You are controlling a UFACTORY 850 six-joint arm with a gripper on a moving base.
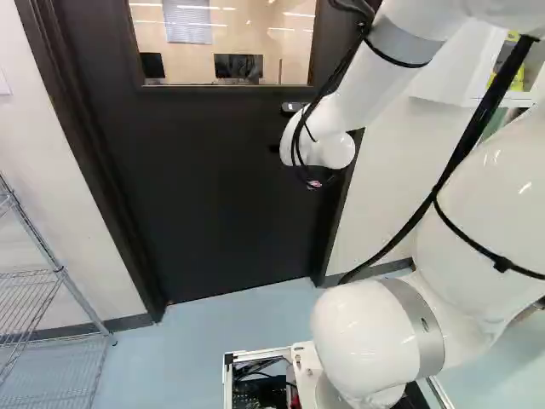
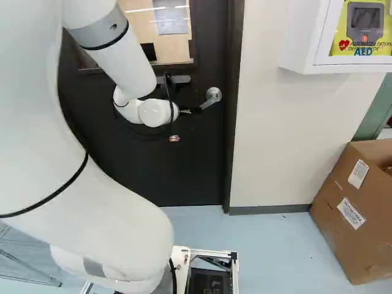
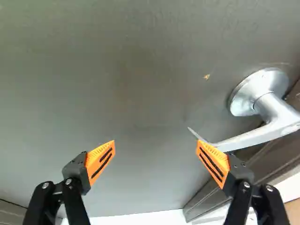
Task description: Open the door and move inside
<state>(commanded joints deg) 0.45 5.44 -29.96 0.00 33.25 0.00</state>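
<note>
The dark door (image 1: 204, 187) with a window stands closed in its frame. Beside its frame edge, the silver lever handle (image 2: 213, 97) shows in the right base view. My gripper (image 2: 192, 111) is just beside the lever, mostly hidden by the wrist. In the wrist view the gripper (image 3: 155, 147) is open, its orange-padded fingers wide apart facing the door. The handle (image 3: 262, 93) lies ahead and to the side of one finger; its lever reaches back past that fingertip, its thin end toward the gap. Whether they touch I cannot tell.
A wire rack (image 1: 51, 290) stands at the left of the left base view. In the right base view, a cardboard box (image 2: 349, 208) sits on the floor right of the door, and a white wall cabinet (image 2: 303, 37) hangs above. Pale wall (image 2: 275, 135) adjoins the door frame.
</note>
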